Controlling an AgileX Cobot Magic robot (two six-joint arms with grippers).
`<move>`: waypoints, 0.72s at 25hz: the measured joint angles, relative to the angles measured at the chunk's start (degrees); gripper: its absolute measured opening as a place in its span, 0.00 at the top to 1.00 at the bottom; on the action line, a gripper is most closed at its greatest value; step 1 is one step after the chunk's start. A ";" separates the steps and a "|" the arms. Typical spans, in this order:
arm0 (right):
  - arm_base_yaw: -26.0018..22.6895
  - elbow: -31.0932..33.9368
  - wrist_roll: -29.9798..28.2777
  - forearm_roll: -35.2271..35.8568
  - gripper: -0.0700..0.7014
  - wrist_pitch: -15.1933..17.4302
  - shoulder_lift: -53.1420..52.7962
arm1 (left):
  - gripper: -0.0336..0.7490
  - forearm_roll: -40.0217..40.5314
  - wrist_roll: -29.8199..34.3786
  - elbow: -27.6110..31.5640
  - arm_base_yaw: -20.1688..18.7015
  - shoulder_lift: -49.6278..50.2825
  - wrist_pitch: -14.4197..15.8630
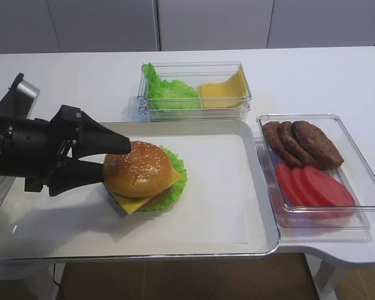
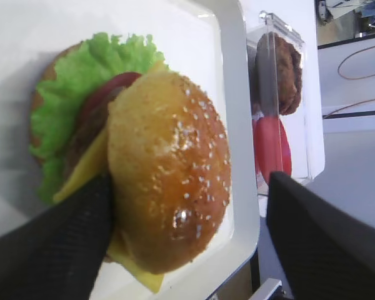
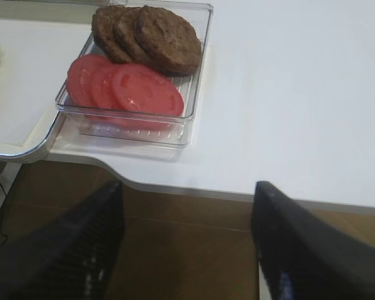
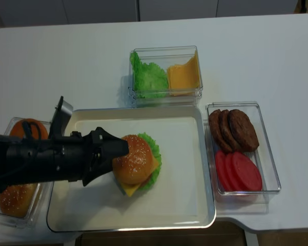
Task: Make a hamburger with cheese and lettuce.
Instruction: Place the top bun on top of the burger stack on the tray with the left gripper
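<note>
The hamburger (image 1: pixel 144 178) lies on the white tray (image 1: pixel 237 200), slightly left of its middle. Its sesame bun (image 2: pixel 169 162) sits on top, with the square yellow cheese (image 2: pixel 81 178) and the frilly green lettuce (image 2: pixel 69 94) sticking out below. My left gripper (image 1: pixel 115 159) reaches in from the left, its jaws either side of the bun. One finger (image 2: pixel 81 225) rests against the bun's side; the other finger (image 2: pixel 312 237) stands well off it, so the gripper is open. My right gripper (image 3: pixel 187 187) hangs open and empty past the table's front edge.
A clear box (image 1: pixel 194 90) behind the tray holds a lettuce clump and yellow slices. To the tray's right, another box (image 1: pixel 356 169) contains brown patties and tomato slices. A box with buns (image 4: pixel 18 200) stands left of the tray, under my left arm.
</note>
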 joint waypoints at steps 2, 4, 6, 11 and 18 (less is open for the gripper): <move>0.00 0.00 0.00 0.00 0.29 0.00 0.00 | 0.24 -1.04 0.78 0.00 0.00 0.00 -0.13; 0.00 0.00 0.00 0.00 0.29 0.00 0.00 | 0.23 -1.30 1.09 0.00 0.00 0.00 -0.40; 0.00 0.00 0.00 0.00 0.29 0.00 0.00 | 0.23 -1.55 1.12 0.00 0.00 0.00 -0.87; 0.00 0.00 0.00 0.00 0.29 0.00 0.00 | 0.23 -1.79 1.23 0.00 0.00 0.00 -1.92; 0.00 0.00 0.00 0.00 0.29 0.00 0.00 | 0.18 -1.13 1.93 0.00 0.00 0.00 -2.11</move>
